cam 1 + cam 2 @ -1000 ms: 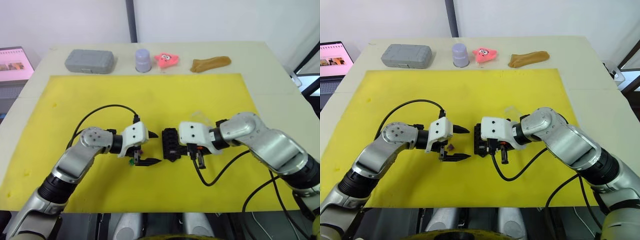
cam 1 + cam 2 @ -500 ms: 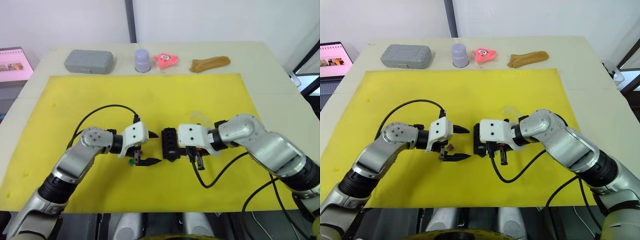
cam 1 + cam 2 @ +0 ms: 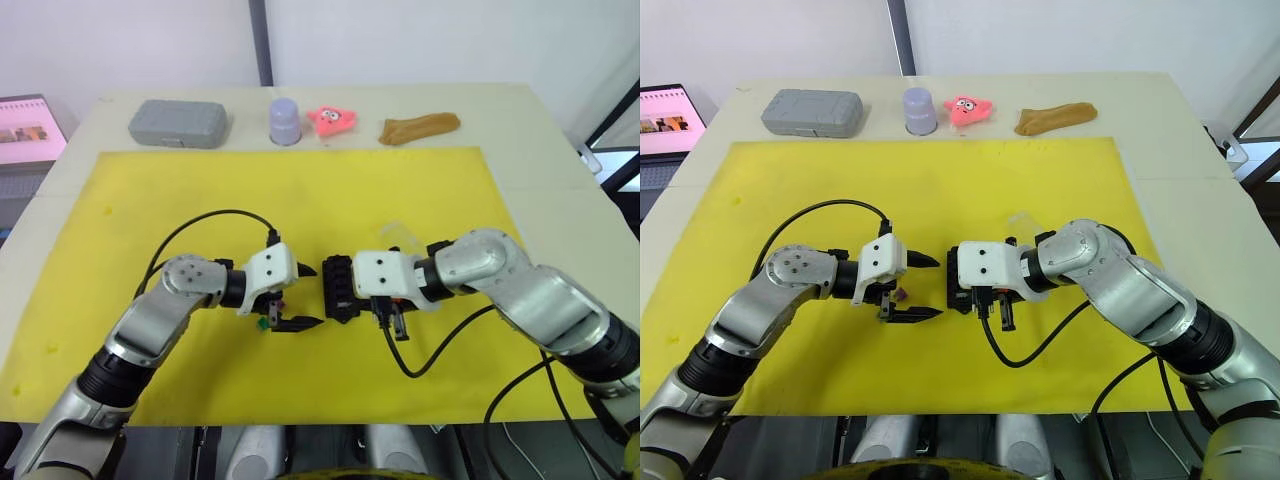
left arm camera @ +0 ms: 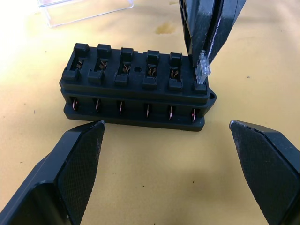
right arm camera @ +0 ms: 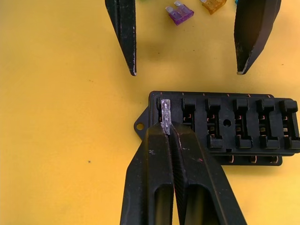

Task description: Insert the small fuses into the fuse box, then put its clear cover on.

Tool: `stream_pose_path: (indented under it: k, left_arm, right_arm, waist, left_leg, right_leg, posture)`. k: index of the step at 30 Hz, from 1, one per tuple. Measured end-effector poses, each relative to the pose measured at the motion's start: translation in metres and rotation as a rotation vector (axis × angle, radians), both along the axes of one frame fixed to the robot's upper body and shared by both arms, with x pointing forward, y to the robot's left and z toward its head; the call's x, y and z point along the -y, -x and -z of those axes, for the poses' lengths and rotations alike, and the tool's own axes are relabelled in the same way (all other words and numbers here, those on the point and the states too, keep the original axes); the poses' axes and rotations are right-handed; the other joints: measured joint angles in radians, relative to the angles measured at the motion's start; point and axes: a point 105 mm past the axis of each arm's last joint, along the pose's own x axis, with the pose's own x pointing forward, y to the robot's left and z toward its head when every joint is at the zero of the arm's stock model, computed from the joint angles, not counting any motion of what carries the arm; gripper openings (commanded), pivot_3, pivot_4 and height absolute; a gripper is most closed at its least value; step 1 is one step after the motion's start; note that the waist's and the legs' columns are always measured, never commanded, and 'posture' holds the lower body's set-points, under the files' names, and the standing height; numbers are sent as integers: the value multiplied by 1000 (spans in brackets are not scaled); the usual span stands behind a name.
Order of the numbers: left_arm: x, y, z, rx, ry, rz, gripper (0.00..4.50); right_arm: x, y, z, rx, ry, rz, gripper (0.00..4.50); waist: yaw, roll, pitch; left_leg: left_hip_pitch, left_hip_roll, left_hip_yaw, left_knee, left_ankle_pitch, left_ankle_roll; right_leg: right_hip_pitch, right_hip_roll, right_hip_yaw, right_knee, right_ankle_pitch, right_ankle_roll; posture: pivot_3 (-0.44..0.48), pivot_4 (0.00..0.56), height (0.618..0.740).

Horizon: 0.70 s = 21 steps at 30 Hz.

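One grey fuse (image 5: 165, 108) pinched by the right pincer (image 5: 168, 131) enters the fuse box (image 5: 225, 126); left pincer (image 4: 168, 154) spread wide.

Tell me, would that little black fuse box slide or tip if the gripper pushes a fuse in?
The fuse box looks low and wide-based, so probably won't tip. Being small plastic lying loose on the yellow mat, it could slide. The right gripper presses the grey fuse in at one end slot.

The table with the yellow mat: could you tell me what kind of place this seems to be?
Probably a robot test bench: a yellow mat as work surface, unrelated props like a grey case and pink toy, and a laptop alongside.
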Motion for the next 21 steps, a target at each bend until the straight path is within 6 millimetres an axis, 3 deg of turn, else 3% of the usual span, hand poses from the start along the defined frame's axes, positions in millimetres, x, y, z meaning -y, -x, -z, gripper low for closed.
stream_pose_path:
  k: [21]
  left_arm:
    - [3, 0, -1, 1, 13, 3, 4461]
  right_arm:
    - [0, -2, -1, 41, 17, -20, 0]
  waist:
    - [0, 0, 0]
  left_leg:
    - [0, 0, 0, 0, 0, 0]
  right_leg:
    - [0, 0, 0, 0, 0, 0]
  posture:
    - [0, 150, 740]
